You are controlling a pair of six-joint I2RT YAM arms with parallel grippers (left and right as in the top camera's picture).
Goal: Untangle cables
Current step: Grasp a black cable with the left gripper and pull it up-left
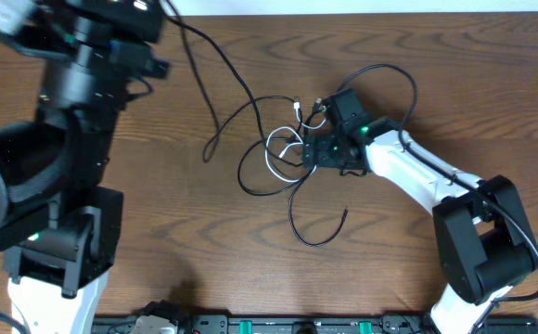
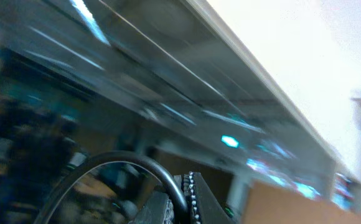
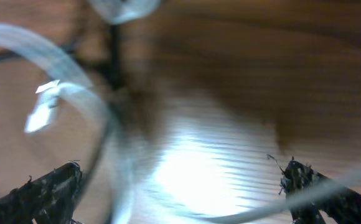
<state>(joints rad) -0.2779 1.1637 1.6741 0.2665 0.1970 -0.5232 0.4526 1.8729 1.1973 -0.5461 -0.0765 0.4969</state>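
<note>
The cables [image 1: 288, 148] lie in a loose knotted heap near the middle of the desk [image 1: 158, 232]. The right pincer [image 1: 317, 154] sits low over the heap's right side, its jaws spread wide and pinching nothing. In the right wrist view the white cable [image 3: 75, 68] curls in a loop ahead of the fingertips [image 3: 50, 186], nearer the left one, with a black cable [image 3: 113, 56] crossing it. The blur hides whether either finger touches a cord. One black strand trails from the heap toward the desk's far left, and another tail curls toward the near edge. The left pincer [image 2: 179, 202] is pressed together, raised on the left arm [image 1: 65, 139] well apart from the heap.
</note>
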